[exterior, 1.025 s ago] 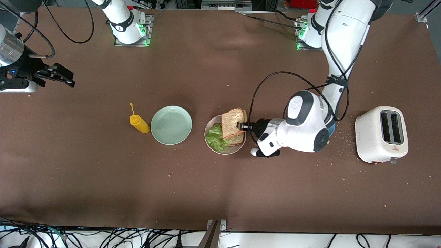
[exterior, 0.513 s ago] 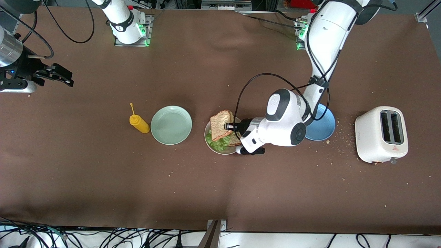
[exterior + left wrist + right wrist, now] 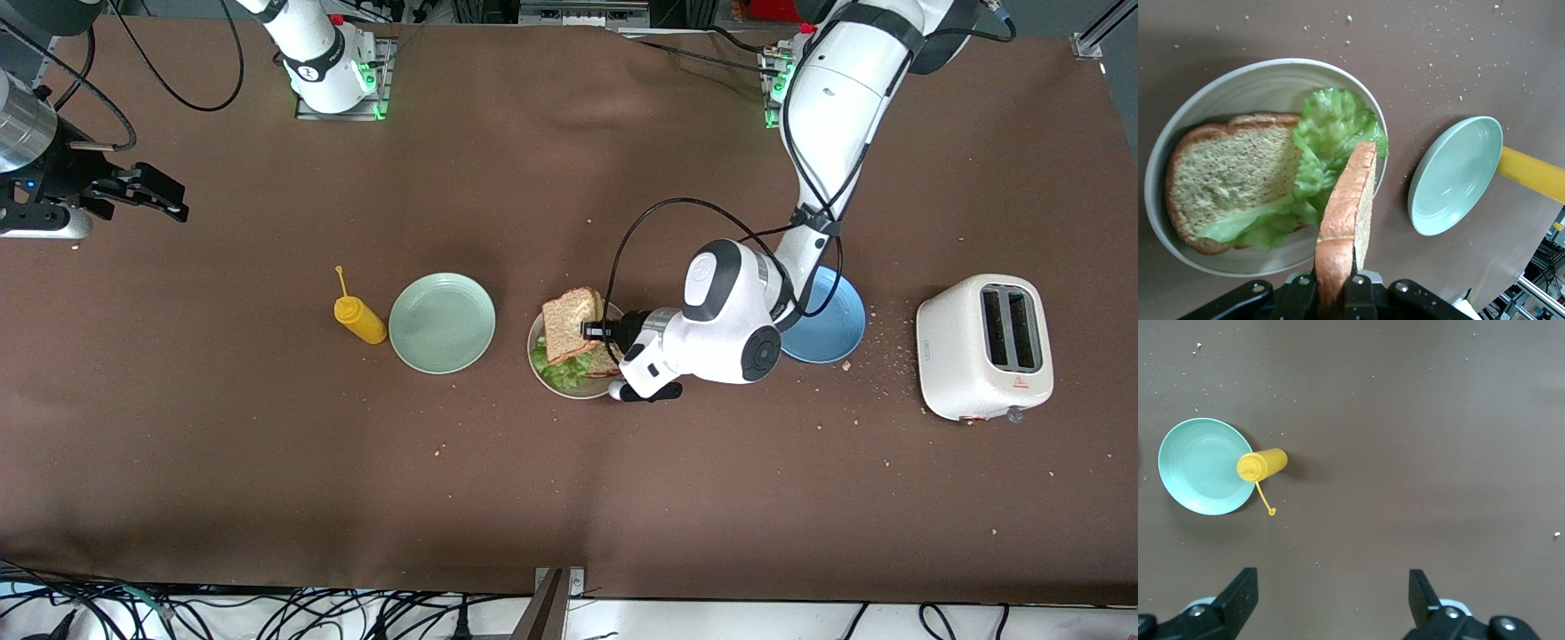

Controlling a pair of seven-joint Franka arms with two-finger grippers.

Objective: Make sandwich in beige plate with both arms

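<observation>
Clamped on the edge of a bread slice (image 3: 570, 324), the left gripper (image 3: 590, 331) holds it tilted over the beige plate (image 3: 536, 335). On that plate lies a second slice (image 3: 1228, 173) with a lettuce leaf (image 3: 1318, 160) across it. A mint green plate (image 3: 442, 322) and a yellow squeeze bottle (image 3: 359, 319) stand toward the right arm's end, a blue plate (image 3: 836, 320) and a white toaster (image 3: 984, 345) toward the left arm's end. Waiting with fingers spread wide, the right gripper (image 3: 169, 201) hangs over bare brown table (image 3: 569, 498).

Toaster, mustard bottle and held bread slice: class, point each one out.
toaster (image 3: 985, 347), front view, its top by the slots
mustard bottle (image 3: 359, 320), front view, its yellow body
held bread slice (image 3: 1346, 207), left wrist view, its crust edge
</observation>
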